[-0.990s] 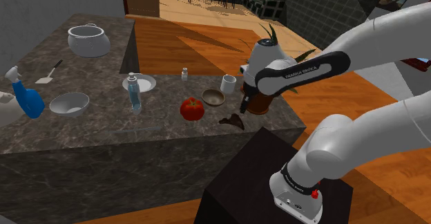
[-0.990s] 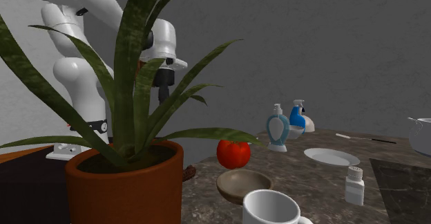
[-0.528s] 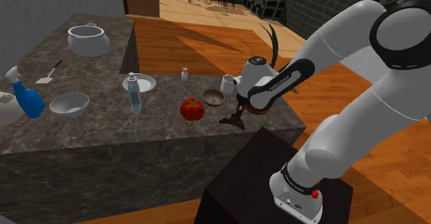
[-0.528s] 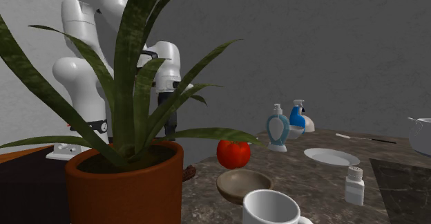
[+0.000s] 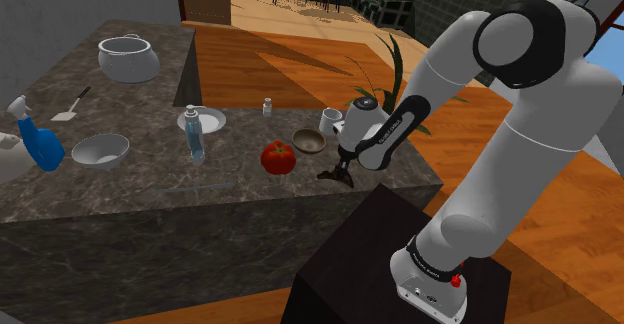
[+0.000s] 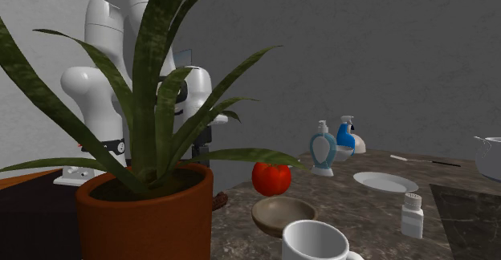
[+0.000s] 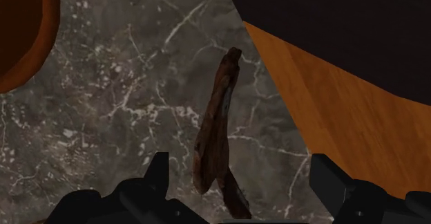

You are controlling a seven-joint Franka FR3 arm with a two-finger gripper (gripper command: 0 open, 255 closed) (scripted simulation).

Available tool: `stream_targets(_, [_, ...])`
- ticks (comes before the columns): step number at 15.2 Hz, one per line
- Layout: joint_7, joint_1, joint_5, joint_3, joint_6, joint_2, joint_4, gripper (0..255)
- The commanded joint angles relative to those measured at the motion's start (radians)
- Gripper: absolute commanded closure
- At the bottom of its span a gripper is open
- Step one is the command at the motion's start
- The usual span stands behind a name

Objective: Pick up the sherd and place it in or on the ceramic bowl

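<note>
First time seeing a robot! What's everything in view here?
Sherd: one, dark brown, under the hand.
Brown bowl: one, brown, between tomato and mug.
White bowl: one, white, near the spray bottle.
Tomato: one, red, beside the brown bowl.
Mug: one, white, beside the potted plant.
Small bottle: one, white, between plate and mug.
Plate: one, white, mid-counter.
Soap dispenser: one, pale blue, by the plate.
Spray bottle: one, blue, counter's far end.
Spatula: one, dark handle, near the pot.
Pot: one, whitish, far corner.
Potted plant: one, green leaves, orange-brown pot.
Counter: one, dark marbled.
Stand: one, black, under the arm.
Arm: one, white.
Hand: one, black, open, straddling the sherd.
</note>
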Motion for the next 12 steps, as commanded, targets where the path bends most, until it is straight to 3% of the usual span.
stream_targets(1, [0.021,0.001,-0.021,-0.008,0.04,0.053,0.015,0])
stream_targets(9, [0.021,0.002,-0.021,-0.009,0.04,0.052,0.014,0])
stream_targets(10, [0.021,0.002,-0.021,-0.009,0.04,0.052,0.014,255])
stream_targets(12, [0.021,0.002,-0.021,-0.009,0.04,0.052,0.014,255])
